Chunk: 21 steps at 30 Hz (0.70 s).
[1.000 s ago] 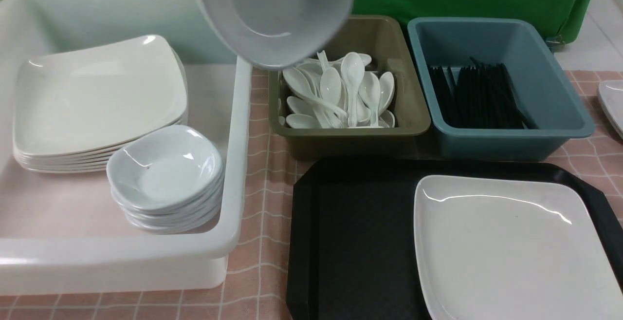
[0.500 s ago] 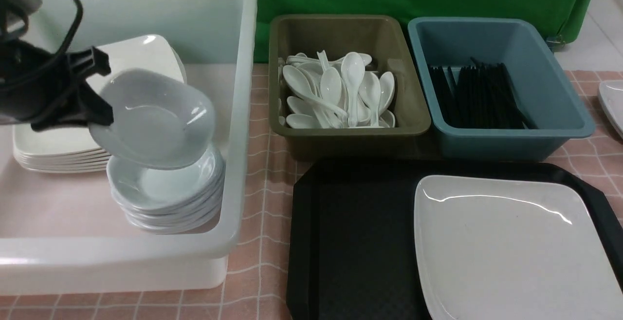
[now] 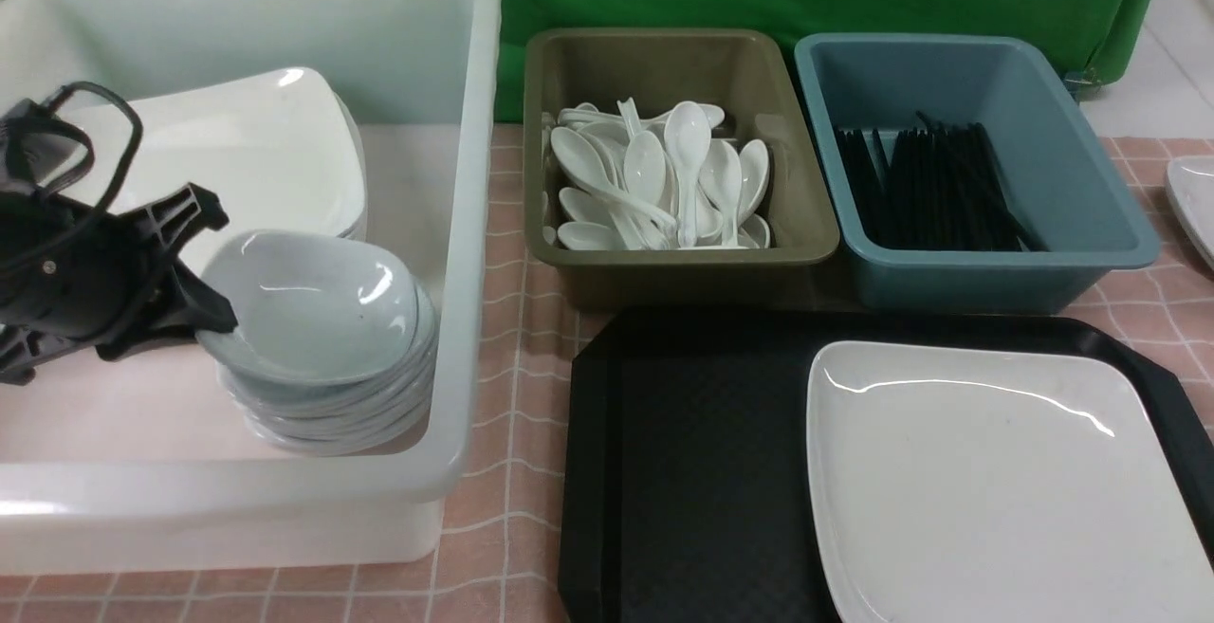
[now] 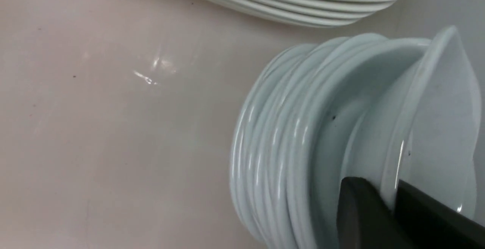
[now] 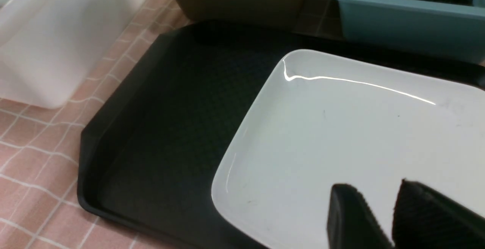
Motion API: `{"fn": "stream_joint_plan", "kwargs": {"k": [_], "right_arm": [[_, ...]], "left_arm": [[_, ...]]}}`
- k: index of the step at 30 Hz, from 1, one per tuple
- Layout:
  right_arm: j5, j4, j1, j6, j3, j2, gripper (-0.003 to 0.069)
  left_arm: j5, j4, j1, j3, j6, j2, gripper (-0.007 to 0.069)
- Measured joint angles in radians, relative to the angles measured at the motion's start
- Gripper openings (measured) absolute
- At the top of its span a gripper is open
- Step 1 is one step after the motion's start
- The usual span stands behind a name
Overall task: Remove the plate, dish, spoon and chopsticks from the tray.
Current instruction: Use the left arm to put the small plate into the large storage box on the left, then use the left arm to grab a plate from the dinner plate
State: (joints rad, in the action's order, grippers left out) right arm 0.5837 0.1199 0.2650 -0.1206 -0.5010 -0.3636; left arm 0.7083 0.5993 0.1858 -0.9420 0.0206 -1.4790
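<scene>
Dish (image 3: 313, 305) up top: small, shallow, greyish-white and glossy with rounded corners, it is laid tilted on a stack of matching dishes (image 3: 332, 414) inside the big translucent white tub (image 3: 465, 225) at the left. Its left rim is pinched between the black fingers of the left gripper (image 4: 384, 196), which is clenched on it. Farther back in the same tub, a pile of cream square plates (image 3: 266, 149) is seen.

Over on the right, the plate (image 3: 986, 481), large, glossy and cream-white, is seated on the right half of the black tray (image 3: 702, 471), whose diamond-textured floor is shown on the left side. The right gripper (image 5: 375, 198) is held over the plate's near part, jaws parted, nothing grasped.

Beyond the tray, an olive tub (image 3: 797, 177) is filled with white soup spoons (image 3: 664, 177) and a blue tub (image 3: 1072, 158) with black sticks (image 3: 934, 192), both set on pink checked cloth (image 3: 512, 357).
</scene>
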Motion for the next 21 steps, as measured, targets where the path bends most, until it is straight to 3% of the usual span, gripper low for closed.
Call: {"fn": "stream_joint_plan", "kwargs": {"k": [3, 14, 17, 21], "right_arm": [[0.0, 0.0, 0.0, 0.0, 0.0, 0.0, 0.0239], [0.0, 0.0, 0.0, 0.0, 0.0, 0.0, 0.0239], [0.0, 0.0, 0.0, 0.0, 0.0, 0.0, 0.0239], [0.0, 0.0, 0.0, 0.0, 0.0, 0.0, 0.0239]], "left_arm": [[-0.002, 0.001, 0.0, 0.0, 0.0, -0.012, 0.0099], [0.174, -0.035, 0.0, -0.011, 0.039, -0.049, 0.0437], [0.245, -0.055, 0.002, -0.069, 0.058, -0.049, 0.0482], [0.388, -0.054, 0.002, -0.185, 0.058, -0.049, 0.0485]]}}
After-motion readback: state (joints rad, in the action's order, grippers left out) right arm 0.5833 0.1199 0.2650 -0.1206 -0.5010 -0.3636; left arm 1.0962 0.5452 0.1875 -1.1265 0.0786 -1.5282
